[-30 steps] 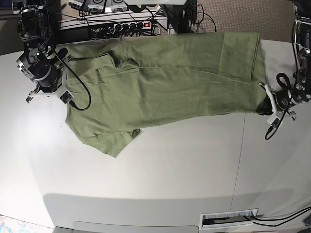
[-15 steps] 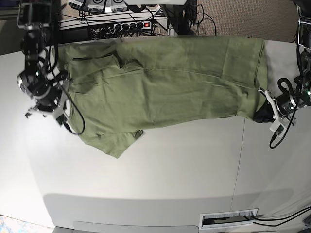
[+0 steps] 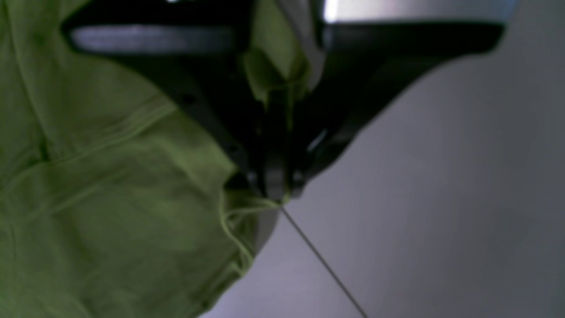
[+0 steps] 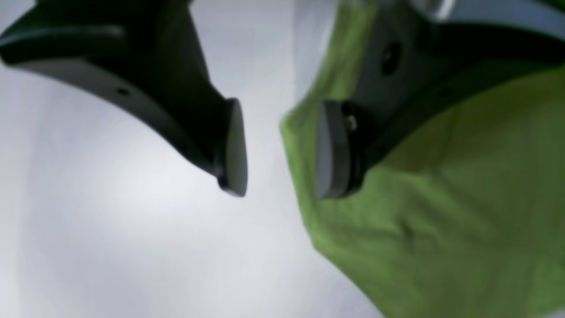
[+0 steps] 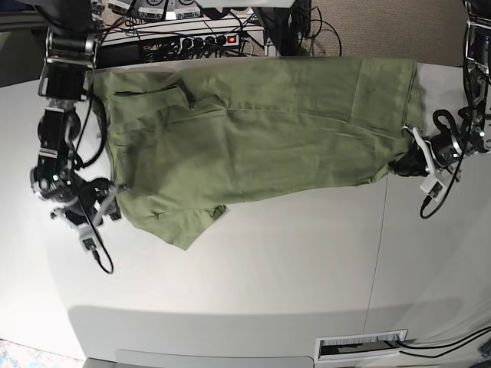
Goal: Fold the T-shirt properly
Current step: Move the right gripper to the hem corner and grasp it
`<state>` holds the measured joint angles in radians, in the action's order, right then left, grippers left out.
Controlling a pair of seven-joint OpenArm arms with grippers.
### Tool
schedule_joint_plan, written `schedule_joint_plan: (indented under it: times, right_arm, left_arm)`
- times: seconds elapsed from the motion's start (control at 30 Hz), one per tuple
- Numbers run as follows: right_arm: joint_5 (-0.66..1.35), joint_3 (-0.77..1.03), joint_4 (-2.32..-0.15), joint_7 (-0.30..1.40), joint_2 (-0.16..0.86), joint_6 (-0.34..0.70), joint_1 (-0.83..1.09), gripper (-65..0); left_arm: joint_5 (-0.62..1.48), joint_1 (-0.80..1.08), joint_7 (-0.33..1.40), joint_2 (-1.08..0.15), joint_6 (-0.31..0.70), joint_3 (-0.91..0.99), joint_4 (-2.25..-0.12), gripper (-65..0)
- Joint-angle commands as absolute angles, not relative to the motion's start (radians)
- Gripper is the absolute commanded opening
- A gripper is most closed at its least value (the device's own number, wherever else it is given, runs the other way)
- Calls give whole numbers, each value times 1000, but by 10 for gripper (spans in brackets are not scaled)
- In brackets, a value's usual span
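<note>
**A:** Where is the shirt lying right now?

**B:** I'm seeing the plain olive-green short-sleeved cotton T-shirt (image 5: 261, 130) lying spread across the far half of the pale grey table (image 5: 253, 284), long axis running side to side. Its far edge is sitting at the table's back edge, just in front of the black power strip with the red switch (image 5: 205, 40) and the tangle of cables. One sleeve is poking out toward me at the lower left of the base view. The fabric is rumpled, with long creases running across the body.

**A:** Left gripper?

**B:** The left gripper (image 3: 273, 194) is sitting at the shirt's right-hand corner in the base view (image 5: 406, 163). In the wrist view I'm looking at the black jaws pressed together, pinching a hem corner of the green fabric; a bit of cloth is bunching up between them higher up, too. A thin seam line in the tabletop is running away from under the tips.

**A:** And the right one?

**B:** The right gripper (image 4: 280, 148) is hanging at the other end of the shirt, near the sleeve side (image 5: 107, 205). Its jaws are standing spread apart with bare table showing between the pads. One pad (image 4: 329, 150) is sitting right over the fabric edge, but nothing is clamped. I'm not able to tell whether that pad is actually touching the cloth; the wrist view is blurred.
</note>
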<state>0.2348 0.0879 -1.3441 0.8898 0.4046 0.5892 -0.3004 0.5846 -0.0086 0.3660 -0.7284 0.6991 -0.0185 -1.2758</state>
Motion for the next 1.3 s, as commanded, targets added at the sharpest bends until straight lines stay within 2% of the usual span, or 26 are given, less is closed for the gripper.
schedule_joint_plan:
  times: [0.0,0.2,0.4,0.9,1.0,1.13,1.27]
  right_arm:
    - [244,93,-1336,847,408,591,-345,-385]
    - [233,91,-1133,791,360,593,-453,-385]
    - [216,91,-955,751,357,595,-518,-385]
    - [138,91,-933,711,357,595,-462,-390]
    - [138,91,-933,714,357,595,-442,-413]
    - [176,91,-933,768,357,595,-426,-519]
    - [243,91,-933,855,357,595,-424,-538]
  left_arm:
    - [599,-21,340,-751,698,-10,-1292,-650]
    - [599,-19,341,-751,698,-10,-1293,-650]
    - [599,-16,341,-751,698,-10,-1293,-650]
    - [587,-16,341,-751,698,-10,-1293,-650]
    - [586,-16,341,-751,698,-10,-1293,-650]
    - [583,-17,340,-751,698,-10,-1293,-650]
    - [583,-17,340,-751,698,-10,-1293,-650]
